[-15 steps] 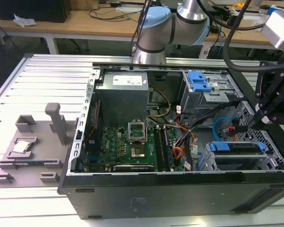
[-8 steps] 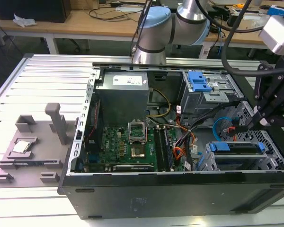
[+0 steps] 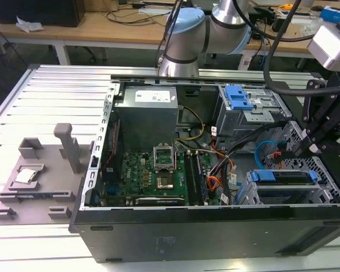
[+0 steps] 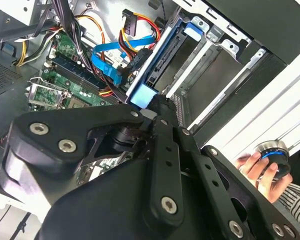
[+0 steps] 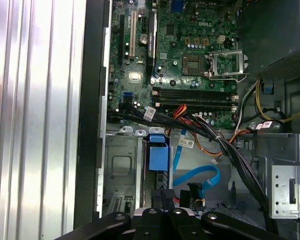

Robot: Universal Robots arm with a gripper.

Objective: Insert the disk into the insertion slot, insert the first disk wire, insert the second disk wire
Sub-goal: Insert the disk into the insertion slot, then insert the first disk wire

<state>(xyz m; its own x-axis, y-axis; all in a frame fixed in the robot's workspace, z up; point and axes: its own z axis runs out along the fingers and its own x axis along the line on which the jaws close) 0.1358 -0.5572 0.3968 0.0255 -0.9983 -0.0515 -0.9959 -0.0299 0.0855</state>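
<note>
The disk (image 3: 283, 176) lies flat in its blue carrier inside the insertion slot (image 3: 293, 131), the grey perforated cage at the case's exterior-view right. The carrier's blue end tab (image 5: 158, 158) (image 4: 142, 95) faces my gripper (image 5: 163, 192) (image 4: 157, 103) (image 3: 299, 148), which hovers right at it with its fingers drawn together. I cannot make out anything between them. The second disk wire (image 5: 202, 176) (image 4: 106, 56) (image 3: 262, 148), a flat light-blue cable, loops loose just beside the carrier. A dark plug with red wires hangs close to the fingertips in the first wrist view.
Orange and black cable bundles (image 5: 210, 135) cross above the cage. The motherboard (image 3: 153, 170) and power supply (image 3: 147, 113) take up the case's exterior-view left half. An upper bay with a blue latch (image 3: 238, 97) sits behind. A grey fixture (image 3: 34, 181) lies outside. A person's hand (image 4: 250, 162) holds a round knob.
</note>
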